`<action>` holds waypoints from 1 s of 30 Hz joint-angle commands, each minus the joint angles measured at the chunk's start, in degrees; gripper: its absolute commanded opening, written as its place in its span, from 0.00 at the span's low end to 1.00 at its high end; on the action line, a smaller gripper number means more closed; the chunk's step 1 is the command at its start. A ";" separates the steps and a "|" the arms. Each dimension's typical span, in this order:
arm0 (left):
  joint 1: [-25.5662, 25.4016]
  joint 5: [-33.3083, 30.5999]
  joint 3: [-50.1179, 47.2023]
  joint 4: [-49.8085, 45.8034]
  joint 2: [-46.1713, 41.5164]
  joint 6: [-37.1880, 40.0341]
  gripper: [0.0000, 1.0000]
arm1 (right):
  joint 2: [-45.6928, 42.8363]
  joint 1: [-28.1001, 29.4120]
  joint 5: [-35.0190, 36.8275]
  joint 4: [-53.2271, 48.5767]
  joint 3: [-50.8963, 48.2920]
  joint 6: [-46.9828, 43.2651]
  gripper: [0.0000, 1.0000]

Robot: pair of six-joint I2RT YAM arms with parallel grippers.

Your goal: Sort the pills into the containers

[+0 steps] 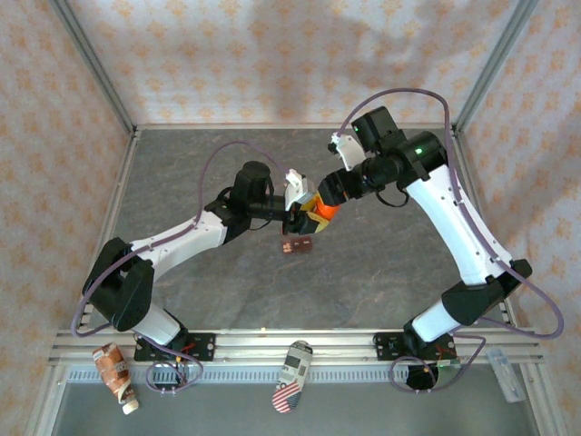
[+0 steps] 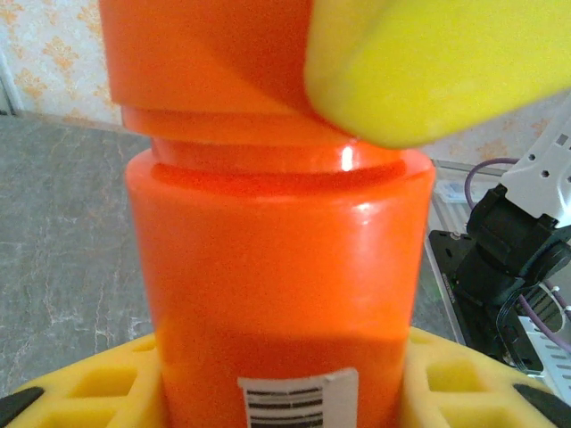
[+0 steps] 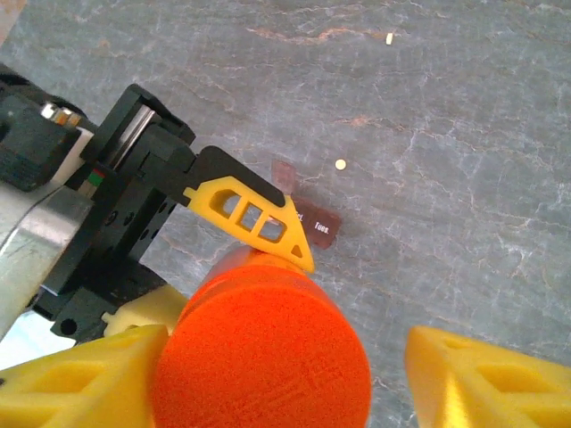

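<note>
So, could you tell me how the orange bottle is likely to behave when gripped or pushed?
The orange bottle looks like glossy hard plastic, so probably stiff yet rather slippery. Being a cylinder, it would likely roll if laid down. Its cap looks matte, perhaps easier to grip.

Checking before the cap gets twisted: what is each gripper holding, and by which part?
The left gripper clamps the orange bottle by its body. The right gripper brackets the cap, a gap showing at one finger: no hold yet.
</note>
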 commanded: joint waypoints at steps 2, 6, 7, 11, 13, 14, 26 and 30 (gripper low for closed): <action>0.48 1.43 1.93 0.94 -0.88 0.30 0.00 | -0.85 -0.38 -0.73 0.97 -1.27 0.21 0.52; 0.47 -1.05 0.85 3.73 -1.47 -0.58 0.00 | -0.85 -0.40 -3.06 2.43 -3.30 2.74 0.44; 0.42 -2.19 0.09 5.48 -1.84 -1.09 0.00 | -1.10 -0.42 -3.10 3.49 -4.27 4.27 0.42; -0.26 -13.01 -5.38 17.69 -3.96 -2.04 0.00 | -0.61 -0.25 -0.66 8.08 -8.27 15.98 0.40; -1.16 -19.26 -7.75 22.54 -4.71 -1.14 0.00 | 0.28 0.14 2.04 9.42 -9.40 21.95 0.39; -2.05 -22.41 -8.54 23.61 -5.03 0.56 0.00 | 0.59 0.65 3.71 10.61 -10.24 24.79 0.39; -6.31 -35.91 -9.58 26.04 -2.97 5.99 0.00 | 3.65 4.06 9.30 16.85 -13.24 33.44 0.40; -5.89 -35.33 -8.82 25.11 -2.04 4.74 0.00 | 3.85 3.90 11.76 14.12 -8.98 31.92 0.61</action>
